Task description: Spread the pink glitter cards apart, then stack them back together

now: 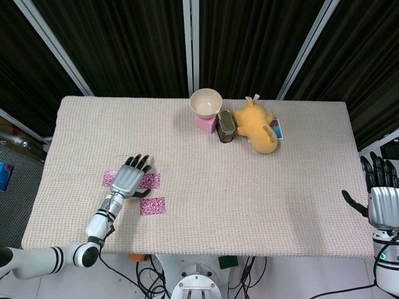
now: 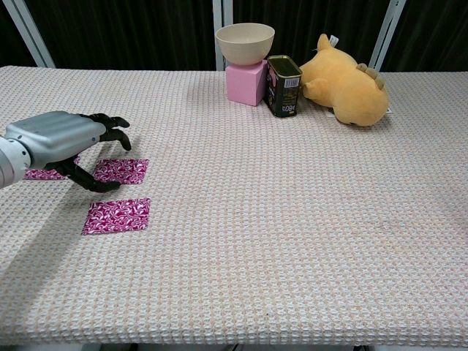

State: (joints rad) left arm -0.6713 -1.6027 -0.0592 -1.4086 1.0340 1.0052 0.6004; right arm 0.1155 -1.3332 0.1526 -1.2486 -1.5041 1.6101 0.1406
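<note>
three pink glitter rectangular cards lie flat on the woven beige tablecloth (image 2: 292, 219) near its left front, spread apart, long sides running left to right: the left card (image 2: 42, 174) and middle card (image 2: 123, 170) side by side, the front card (image 2: 117, 215) nearer the edge. the silver left hand (image 2: 62, 137) hovers palm down over the back two, fingers apart, holding nothing. the right hand (image 1: 381, 198) sits off the table's right edge, fingers spread, empty.
</note>
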